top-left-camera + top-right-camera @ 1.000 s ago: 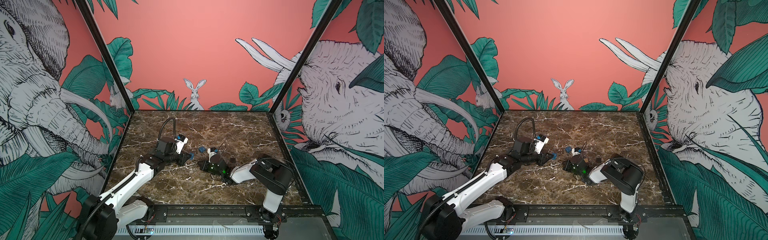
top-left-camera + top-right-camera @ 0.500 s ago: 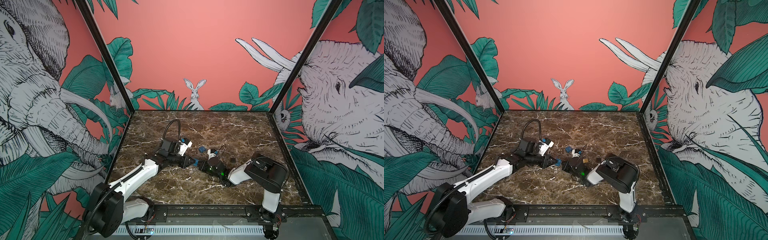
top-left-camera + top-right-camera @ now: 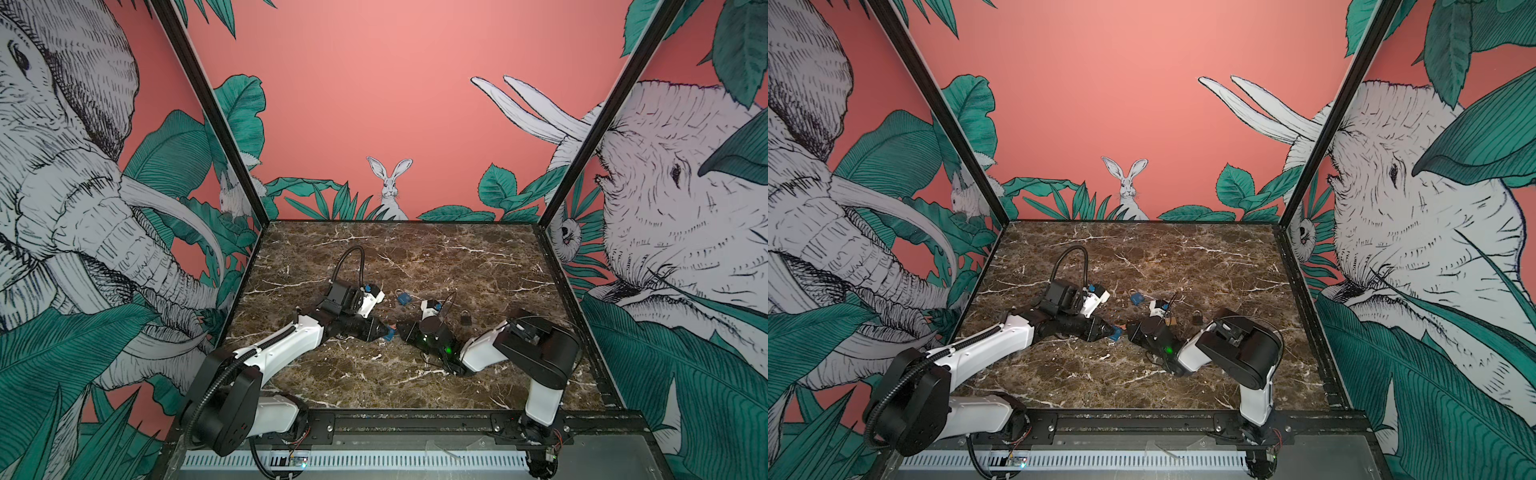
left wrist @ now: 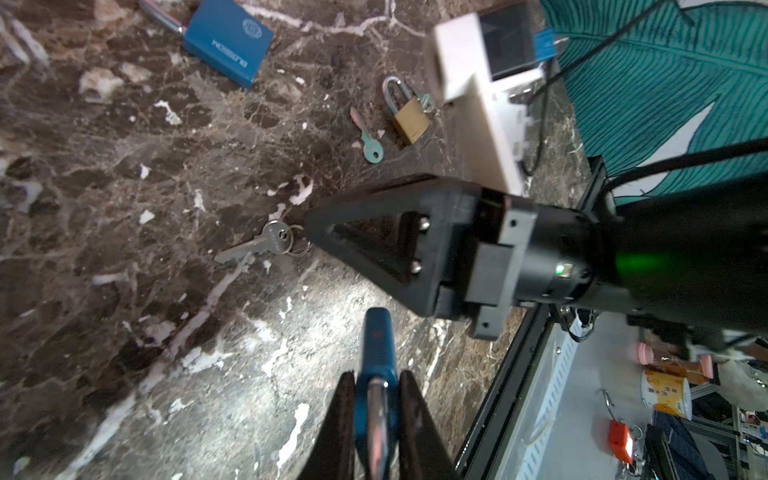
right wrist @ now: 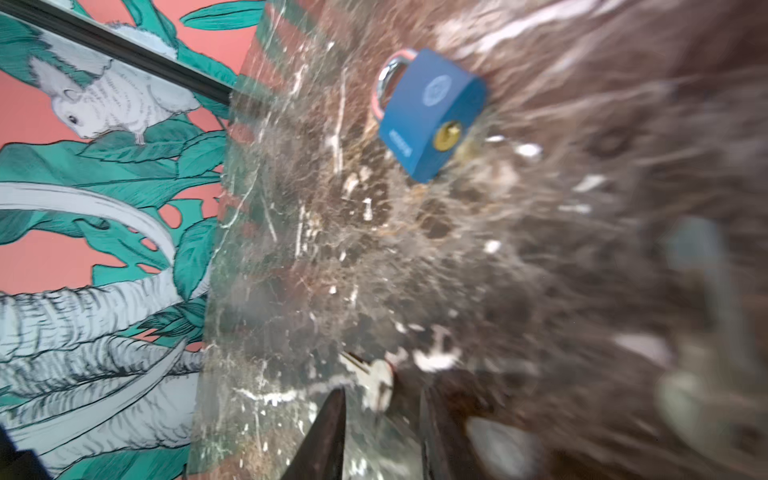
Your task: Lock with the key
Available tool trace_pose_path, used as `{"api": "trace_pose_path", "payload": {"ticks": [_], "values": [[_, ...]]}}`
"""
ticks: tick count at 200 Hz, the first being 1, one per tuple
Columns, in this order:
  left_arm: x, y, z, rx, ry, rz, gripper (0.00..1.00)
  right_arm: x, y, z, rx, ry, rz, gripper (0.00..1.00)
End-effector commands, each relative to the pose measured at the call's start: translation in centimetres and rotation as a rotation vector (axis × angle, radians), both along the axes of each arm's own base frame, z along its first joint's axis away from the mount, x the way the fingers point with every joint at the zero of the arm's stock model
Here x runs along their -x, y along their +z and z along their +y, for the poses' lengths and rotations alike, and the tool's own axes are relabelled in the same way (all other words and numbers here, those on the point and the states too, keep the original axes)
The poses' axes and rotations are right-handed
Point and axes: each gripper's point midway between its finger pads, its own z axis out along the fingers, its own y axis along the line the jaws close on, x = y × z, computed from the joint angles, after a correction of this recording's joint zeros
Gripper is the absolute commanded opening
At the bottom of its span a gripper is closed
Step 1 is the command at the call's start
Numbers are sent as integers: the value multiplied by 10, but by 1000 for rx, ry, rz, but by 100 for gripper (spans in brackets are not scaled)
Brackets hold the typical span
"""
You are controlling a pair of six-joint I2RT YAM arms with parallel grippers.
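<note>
The silver key (image 4: pixel 257 247) lies just ahead of the spread right jaws, shaft pointing away; left jaws pinch the padlock (image 4: pixel 376 345).

Small blue padlock (image 4: pixel 376 336) clamped edge-on in the left tool (image 4: pixel 376 376); ringed silver key (image 4: pixel 257 245) flat on marble tabletop (image 4: pixel 124 166) nearby.

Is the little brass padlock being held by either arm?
No, the brass padlock lies on the marble table beside a teal key.

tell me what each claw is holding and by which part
Left claw grips a blue padlock by its body. Right claw holds nothing: jaws apart, silver key lying at its tips.
</note>
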Motion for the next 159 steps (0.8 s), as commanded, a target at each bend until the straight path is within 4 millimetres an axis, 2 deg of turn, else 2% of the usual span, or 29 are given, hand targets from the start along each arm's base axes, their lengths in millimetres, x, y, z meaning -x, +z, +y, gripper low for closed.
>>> {"api": "trace_pose_path", "payload": {"ticks": [1, 16, 41, 63, 103, 159], "values": [[-3, -9, 7, -81, -15, -6, 0, 3, 12, -17, 52, -27, -34, 31], [-6, -19, 7, -99, -28, 0, 0, 5, 21, -23, 65, -21, -62, 31], [-10, -24, 0, -85, -54, -4, 0, 6, 27, -28, 65, -2, -77, 31], [-12, -21, -7, -51, -85, -1, 0, 7, 25, -26, 55, 14, -72, 31], [-20, -31, -10, -93, -115, 24, 0, 8, 21, -24, 9, 24, -65, 31], [-17, -41, -14, -106, -165, 85, 0, 7, 26, -36, -6, 16, -74, 31]]}}
